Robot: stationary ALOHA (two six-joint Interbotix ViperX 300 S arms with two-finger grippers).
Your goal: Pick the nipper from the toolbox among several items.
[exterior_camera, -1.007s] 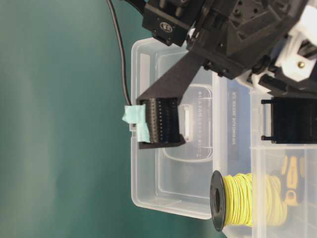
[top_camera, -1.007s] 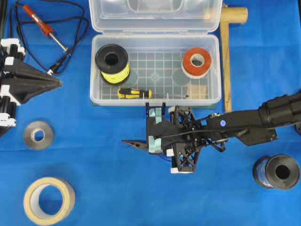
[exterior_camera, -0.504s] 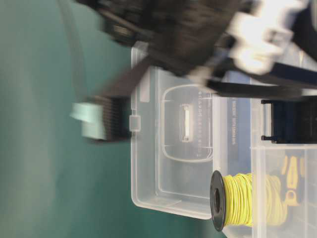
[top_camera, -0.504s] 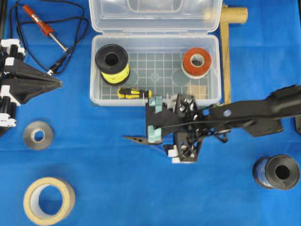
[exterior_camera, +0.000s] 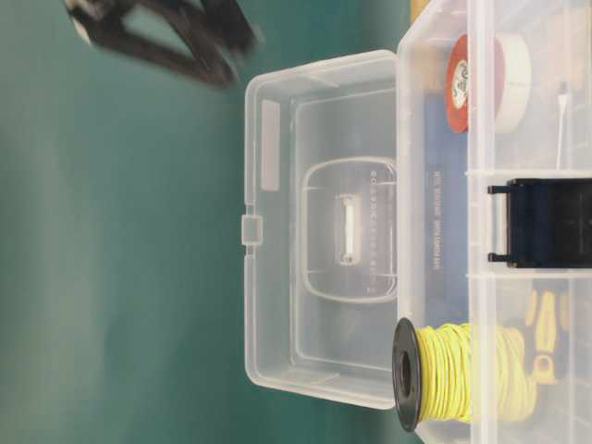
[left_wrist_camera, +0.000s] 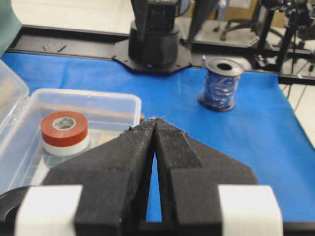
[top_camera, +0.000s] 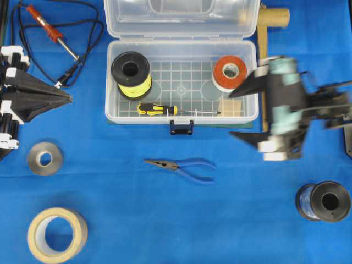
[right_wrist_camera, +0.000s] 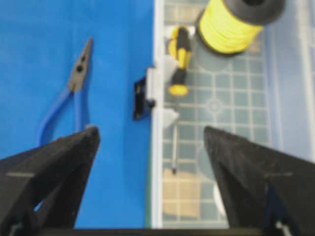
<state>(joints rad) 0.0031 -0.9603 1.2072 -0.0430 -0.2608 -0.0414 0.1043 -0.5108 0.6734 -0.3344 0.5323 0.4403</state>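
The nipper, with dark pointed jaws and blue handles, lies flat on the blue cloth in front of the toolbox, touched by no gripper. It also shows in the right wrist view. The clear toolbox stands open and holds the yellow wire spool, the red-and-white tape roll and the screwdriver. My right gripper is open, empty and blurred, beside the toolbox's right end. My left gripper is shut and empty at the far left.
A soldering iron with a black cord lies at the back left. A grey tape roll and a tan tape roll lie at the front left. A dark blue spool stands at the front right. A wooden mallet lies right of the toolbox.
My right gripper has let go of the nipper, left it on the cloth before the toolbox, and swung away to the right. The left arm has not moved.
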